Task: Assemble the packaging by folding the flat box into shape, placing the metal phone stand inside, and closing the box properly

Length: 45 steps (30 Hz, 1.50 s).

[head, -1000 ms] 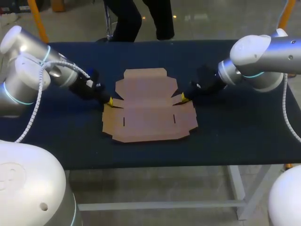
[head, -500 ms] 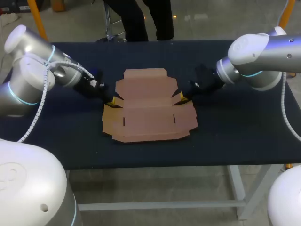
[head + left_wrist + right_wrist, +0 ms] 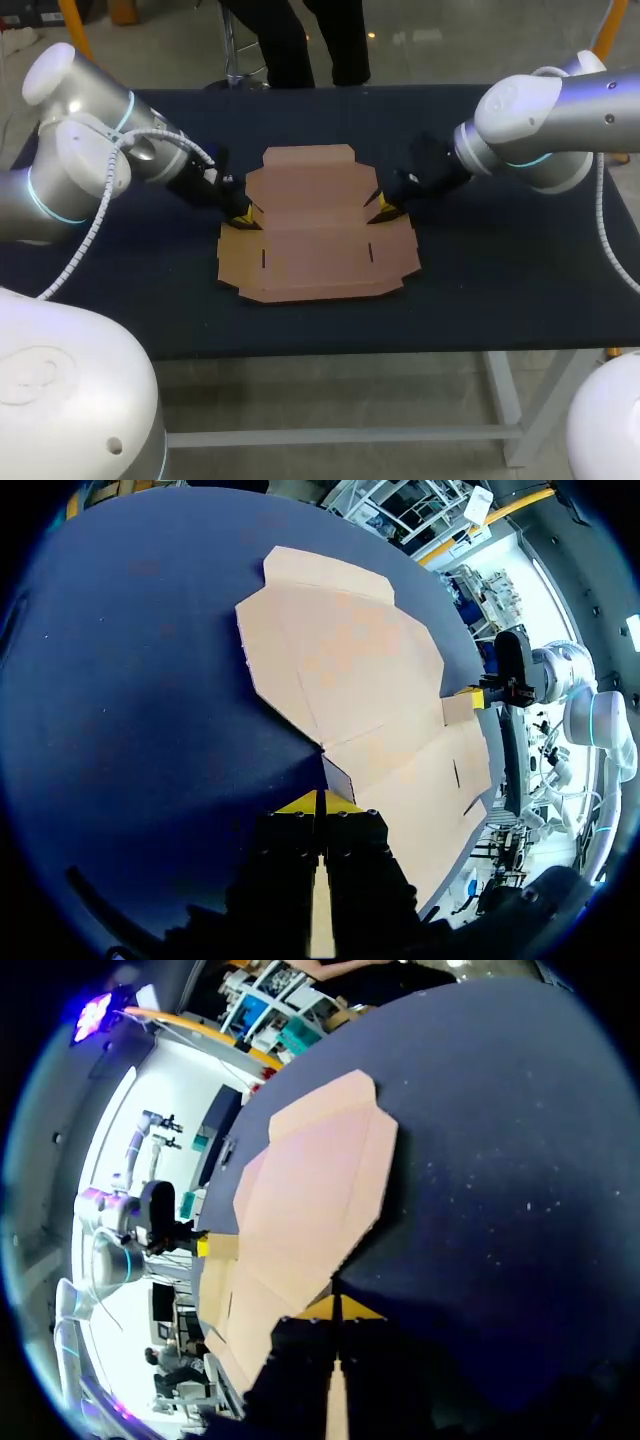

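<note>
Dark navy counter [image 3: 500, 290], stretching across the middle of the frame from left edge to right, resting on a pale metal frame with a leg showing at lower right. Lying flat at its centre, a brown unfolded cardboard box [image 3: 315, 235] with all flaps spread except the small side ones being folded up by the grippers. Narrower tabbed panel toward the upper side, wider panel with two short slits toward the lower side. Notched at left and right where the panels meet.
</note>
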### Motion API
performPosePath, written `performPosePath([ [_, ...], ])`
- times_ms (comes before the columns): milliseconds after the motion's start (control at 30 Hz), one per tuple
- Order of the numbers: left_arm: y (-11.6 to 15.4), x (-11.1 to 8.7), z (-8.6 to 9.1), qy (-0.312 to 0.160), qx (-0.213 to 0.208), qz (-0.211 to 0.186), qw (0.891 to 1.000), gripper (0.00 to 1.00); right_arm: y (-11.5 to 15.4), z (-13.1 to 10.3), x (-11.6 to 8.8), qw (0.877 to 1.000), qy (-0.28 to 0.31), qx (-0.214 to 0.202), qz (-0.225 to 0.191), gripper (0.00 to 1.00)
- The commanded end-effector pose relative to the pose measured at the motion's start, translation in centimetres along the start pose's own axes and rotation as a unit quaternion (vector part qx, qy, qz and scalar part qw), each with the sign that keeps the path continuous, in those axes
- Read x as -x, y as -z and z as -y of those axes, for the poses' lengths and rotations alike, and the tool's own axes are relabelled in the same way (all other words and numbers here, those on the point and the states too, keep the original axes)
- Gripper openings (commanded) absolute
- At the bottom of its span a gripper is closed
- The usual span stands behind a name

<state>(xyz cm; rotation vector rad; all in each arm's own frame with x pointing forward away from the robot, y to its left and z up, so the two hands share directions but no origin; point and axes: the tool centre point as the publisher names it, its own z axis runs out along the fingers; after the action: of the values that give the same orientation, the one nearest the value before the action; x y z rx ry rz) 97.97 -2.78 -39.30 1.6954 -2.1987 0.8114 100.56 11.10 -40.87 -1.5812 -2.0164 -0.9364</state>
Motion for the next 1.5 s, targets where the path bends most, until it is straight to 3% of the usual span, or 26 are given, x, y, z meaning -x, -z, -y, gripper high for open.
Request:
performPosePath([
  [33,0.1,-0.5,-0.1,0.001,-0.002,0.015,1.0,0.0,-0.1,0.5,-0.8,1.0,0.001,0.007,0.018,0.0],
  [700,-0.3,-1.8,0.3,0.004,-0.017,0.061,0.998,0.0,-0.7,0.4,-1.7,0.998,0.008,0.021,0.062,0.0],
  [1500,-1.3,-2.4,0.7,-0.004,-0.008,0.07,0.998,0.0,-1.7,0.4,-2.5,0.995,0.02,0.019,0.093,0.0],
])
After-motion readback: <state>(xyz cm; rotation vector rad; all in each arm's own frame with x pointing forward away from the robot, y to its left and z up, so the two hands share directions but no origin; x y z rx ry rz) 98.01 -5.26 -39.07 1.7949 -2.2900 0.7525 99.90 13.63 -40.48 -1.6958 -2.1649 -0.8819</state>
